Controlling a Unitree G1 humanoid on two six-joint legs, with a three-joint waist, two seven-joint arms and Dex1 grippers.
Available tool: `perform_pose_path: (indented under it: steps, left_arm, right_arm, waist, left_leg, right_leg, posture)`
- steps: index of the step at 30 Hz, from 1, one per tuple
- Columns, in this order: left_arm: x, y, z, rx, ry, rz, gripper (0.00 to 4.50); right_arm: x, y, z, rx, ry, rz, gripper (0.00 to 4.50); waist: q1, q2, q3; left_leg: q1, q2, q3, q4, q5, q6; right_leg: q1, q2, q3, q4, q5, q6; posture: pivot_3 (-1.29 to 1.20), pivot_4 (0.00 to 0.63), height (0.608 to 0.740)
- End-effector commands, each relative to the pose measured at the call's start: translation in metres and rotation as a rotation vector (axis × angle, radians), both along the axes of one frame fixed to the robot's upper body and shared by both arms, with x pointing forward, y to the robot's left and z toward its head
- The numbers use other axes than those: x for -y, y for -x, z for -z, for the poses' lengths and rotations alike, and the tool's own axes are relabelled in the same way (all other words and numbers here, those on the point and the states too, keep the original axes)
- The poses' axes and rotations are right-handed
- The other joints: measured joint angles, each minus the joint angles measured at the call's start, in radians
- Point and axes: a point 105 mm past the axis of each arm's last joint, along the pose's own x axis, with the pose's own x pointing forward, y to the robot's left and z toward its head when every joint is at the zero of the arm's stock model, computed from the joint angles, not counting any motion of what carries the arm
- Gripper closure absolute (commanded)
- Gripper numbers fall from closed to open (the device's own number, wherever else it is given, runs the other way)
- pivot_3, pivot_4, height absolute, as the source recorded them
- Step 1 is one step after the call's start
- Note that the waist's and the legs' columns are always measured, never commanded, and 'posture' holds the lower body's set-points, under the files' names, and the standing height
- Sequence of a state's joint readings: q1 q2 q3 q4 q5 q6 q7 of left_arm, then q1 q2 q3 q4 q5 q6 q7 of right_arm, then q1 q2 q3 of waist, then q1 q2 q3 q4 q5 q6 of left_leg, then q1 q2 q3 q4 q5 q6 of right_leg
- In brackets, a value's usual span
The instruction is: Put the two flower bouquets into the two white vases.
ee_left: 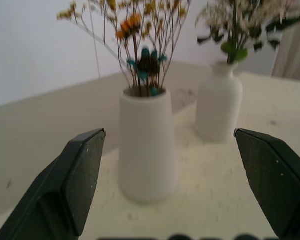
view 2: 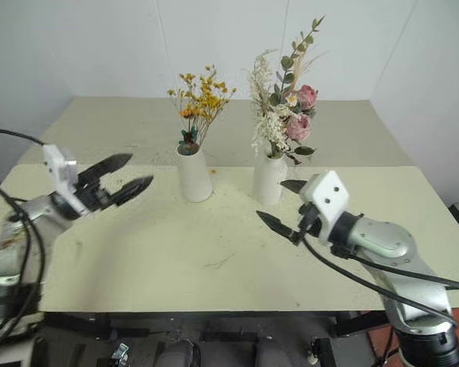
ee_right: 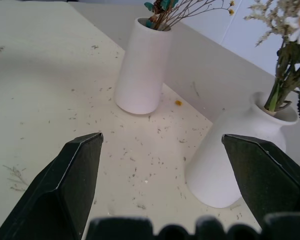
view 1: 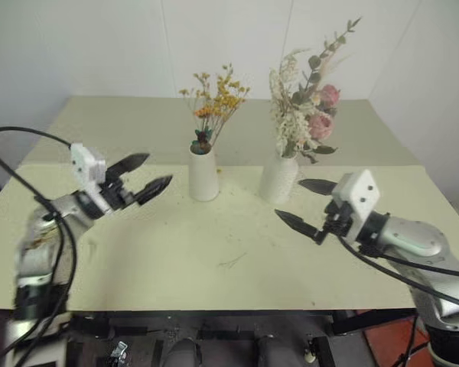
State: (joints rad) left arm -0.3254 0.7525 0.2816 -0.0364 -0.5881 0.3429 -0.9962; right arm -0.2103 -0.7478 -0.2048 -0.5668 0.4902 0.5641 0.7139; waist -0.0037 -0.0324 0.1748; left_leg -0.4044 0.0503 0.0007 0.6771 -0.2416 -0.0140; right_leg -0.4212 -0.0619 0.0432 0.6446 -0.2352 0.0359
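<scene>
Nearest the head camera, the pale green table (view 1: 214,267) is spreading across the scene, its surface sprinkled with dry plant bits. Over its near left part the left gripper (view 1: 141,176) is hovering with its two black fingers spread wide and nothing between them; over the near right part the right gripper (view 1: 306,205) is doing the same, wide apart and empty, pointing inward toward the vases.

Toward the middle of the table, the larger bouquet (view 1: 310,107) is standing upright in the bottle-shaped vase (view 1: 280,180), showing pink blooms, cream plumes and dark green leaves on a tall sprig. Just to its left, apart from it, the small yellow-orange bunch (view 1: 214,99) is fanning out on thin brown stems from the wide-mouthed tapered vase (view 1: 203,174).

The left wrist view is showing teal and dark bits (ee_left: 147,62) sitting at the tapered vase's mouth, which the head views are barely resolving. The right wrist view is revealing green stems (ee_right: 280,90) entering the narrow neck, a small orange fleck (ee_right: 178,103) lying on the table between the vases, and a dry sprig (ee_right: 15,175) lying on the table near that gripper's finger.
</scene>
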Motion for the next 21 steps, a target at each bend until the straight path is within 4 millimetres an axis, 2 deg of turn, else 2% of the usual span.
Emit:
perform_pose_path:
  steps: [1, 4, 9, 14, 21]
  left_arm:
    - [-0.004, 0.017, -0.014, 0.038, -0.096, 0.045, 0.01]
    - [-0.011, 0.025, -0.023, 0.046, -0.110, 0.037, 0.01]
    - [-0.015, 0.029, -0.036, 0.070, -0.127, 0.035, 0.01]
    - [-0.016, 0.024, -0.044, 0.094, -0.148, 0.027, 0.01]
    - [-0.016, 0.016, -0.054, 0.113, -0.166, 0.059, 0.01]
  right_arm:
    - [0.031, 0.009, -0.017, 0.015, 0.027, 0.033, 0.00]
    - [0.063, 0.016, -0.022, -0.023, 0.118, 0.084, 0.00]
    - [0.093, 0.020, -0.032, -0.021, 0.179, 0.164, 0.00]
    - [0.102, 0.021, -0.032, -0.020, 0.206, 0.224, 0.00]
    - [0.107, 0.035, -0.023, -0.054, 0.214, 0.258, 0.00]
  waist:
    - [0.008, 0.000, 0.000]
    - [0.013, 0.000, 0.000]
    - [0.006, 0.000, 0.000]
    - [-0.007, 0.000, 0.000]
    - [-0.008, 0.000, 0.000]
  left_leg:
    - [0.000, 0.000, 0.000, 0.000, 0.000, 0.000]
    - [0.000, 0.000, 0.001, 0.000, 0.000, 0.000]
    - [0.001, 0.001, 0.001, 0.000, 0.000, 0.000]
    - [0.002, 0.001, 0.002, 0.000, 0.000, 0.000]
    - [0.001, 0.000, 0.002, 0.000, 0.000, 0.000]
  right_leg:
    - [0.000, 0.000, 0.000, 0.000, 0.000, 0.000]
    - [0.000, 0.000, 0.000, 0.000, 0.000, 0.000]
    - [0.000, 0.001, 0.001, 0.001, 0.000, -0.001]
    - [0.001, 0.001, 0.001, 0.001, 0.000, -0.001]
    - [0.000, 0.001, 0.001, 0.001, -0.001, 0.000]
  posture:
    - [0.00, 0.150, 0.740]
    - [0.00, 0.150, 0.740]
    - [0.00, 0.150, 0.740]
    - [0.00, 0.150, 0.740]
    - [0.00, 0.150, 0.740]
